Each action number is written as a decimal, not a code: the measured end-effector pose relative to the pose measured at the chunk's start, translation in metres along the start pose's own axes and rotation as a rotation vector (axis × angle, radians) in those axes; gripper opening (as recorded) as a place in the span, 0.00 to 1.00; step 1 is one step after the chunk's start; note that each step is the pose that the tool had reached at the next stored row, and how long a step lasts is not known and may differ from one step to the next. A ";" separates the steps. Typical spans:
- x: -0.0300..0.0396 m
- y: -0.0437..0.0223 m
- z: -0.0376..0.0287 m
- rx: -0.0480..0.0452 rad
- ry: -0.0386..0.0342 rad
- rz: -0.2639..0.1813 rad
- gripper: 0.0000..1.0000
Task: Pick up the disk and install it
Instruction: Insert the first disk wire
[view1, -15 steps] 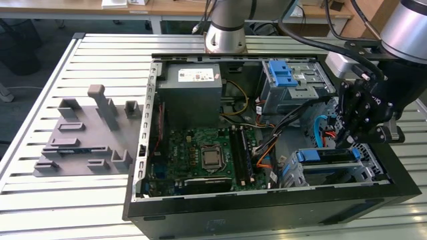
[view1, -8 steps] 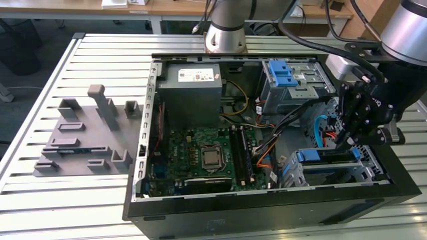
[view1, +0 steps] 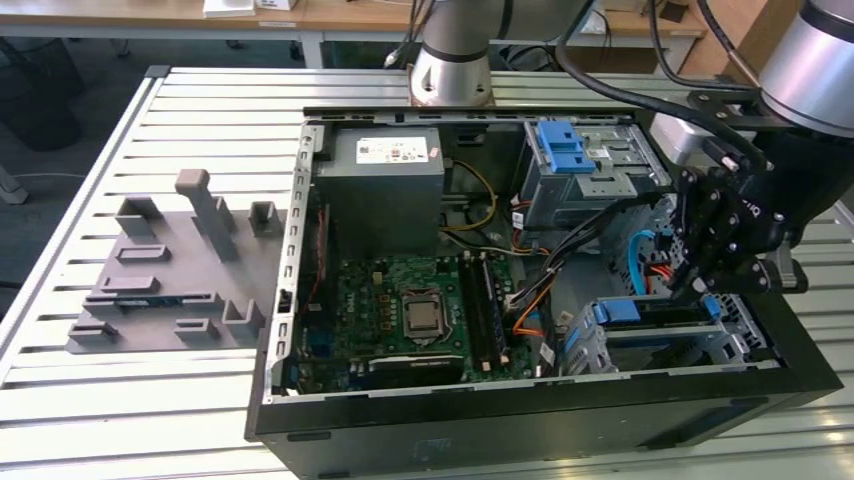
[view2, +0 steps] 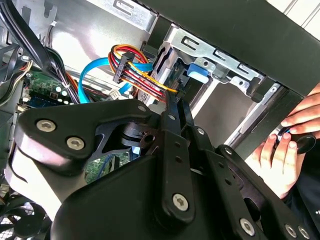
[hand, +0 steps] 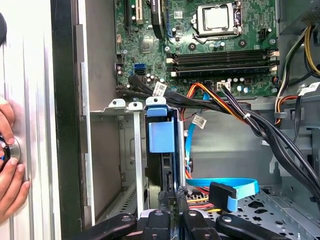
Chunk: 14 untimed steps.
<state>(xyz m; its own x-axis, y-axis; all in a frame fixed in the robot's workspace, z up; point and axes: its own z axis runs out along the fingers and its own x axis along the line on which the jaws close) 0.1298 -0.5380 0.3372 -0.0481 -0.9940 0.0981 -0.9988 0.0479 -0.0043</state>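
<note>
The disk (view1: 650, 312), a dark slab with a blue plastic carrier, stands on edge in a slot of the metal drive cage (view1: 731, 345) at the near corner of the open computer case, on the exterior view's right. Both wrist views show its blue tab (hand: 161, 135) (view2: 197, 72) between the cage's rails (hand: 117, 106). My gripper (view1: 691, 290) hangs just above the disk. Its black fingers are closed on the disk's near end (hand: 173, 192) (view2: 172, 100). The carrier's thin upper edge shows between them.
Cable bundles (hand: 235, 107) and a blue ribbon cable (hand: 225, 187) run beside the cage. The motherboard (view1: 414, 310), a grey box (view1: 387, 180) and an upper cage with a blue latch (view1: 574, 150) share the case. A person's hand (view2: 290, 145) rests outside it. A grey fixture (view1: 174, 270) lies on the exterior view's left.
</note>
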 end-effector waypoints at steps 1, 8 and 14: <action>0.0000 0.0000 0.0001 0.0000 0.0000 0.000 0.16; 0.0012 0.0000 0.0020 -0.0001 -0.0003 0.000 0.16; 0.0012 0.0000 0.0032 -0.0001 -0.0001 0.001 0.16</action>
<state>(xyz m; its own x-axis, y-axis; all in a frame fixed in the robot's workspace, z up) 0.1297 -0.5395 0.3341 -0.0488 -0.9940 0.0980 -0.9988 0.0486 -0.0043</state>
